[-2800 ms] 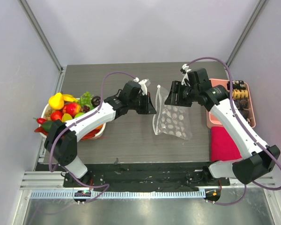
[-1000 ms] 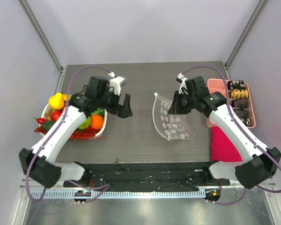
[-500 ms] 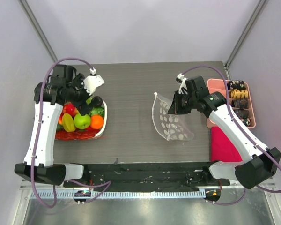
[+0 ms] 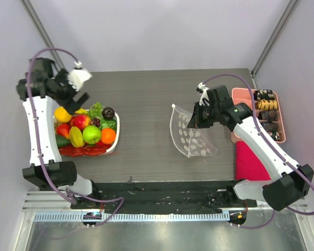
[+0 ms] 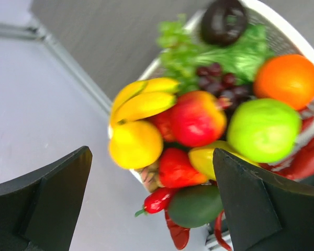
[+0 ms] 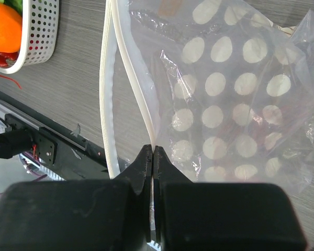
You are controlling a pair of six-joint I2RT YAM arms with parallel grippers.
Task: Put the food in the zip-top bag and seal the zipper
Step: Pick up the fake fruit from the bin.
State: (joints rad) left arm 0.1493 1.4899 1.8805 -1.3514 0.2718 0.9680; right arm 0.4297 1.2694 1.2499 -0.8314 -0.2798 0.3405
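The food is sitting piled in a white perforated basket point(image 4: 116, 137) by the worktop's left edge, toward the near corner, and none of it is showing inside the bag. On top I am seeing a green apple point(image 5: 263, 129), an orange point(image 5: 288, 81), a red fruit point(image 5: 197, 117), a yellow fruit point(image 5: 135, 144), a leafy green piece point(image 5: 225, 55) and a dark round piece point(image 5: 223, 21), with red peppers and more lying underneath. These are looking like light, hard, glossy toys, so I am expecting them to slip or roll under a careless pinch. Closing across the middle of a top piece such as the yellow fruit or the apple is looking safest.

The left tool point(image 5: 152, 157) is hanging above the basket's far-left side with its jaws spread wide, holding nothing.

The zip-top bag point(image 6: 230, 104) is lying right of the worktop's centre, well apart from the basket, with its mouth facing the basket. It is thin, limp film that is likely to sag shut if let go. The zipper point(image 6: 137, 89) is the stiffer part and the sensible place to grip, and it is standing unsealed, its two strips parted. The right tool point(image 6: 153, 157) is pinching one strip of that mouth between closed jaws and holding it up off the worktop.

Along the right edge a pink tray point(image 4: 243, 134) is holding small dark and yellow rolled socks point(image 4: 267, 104), and a red cloth point(image 4: 248, 159) is lying just nearer.
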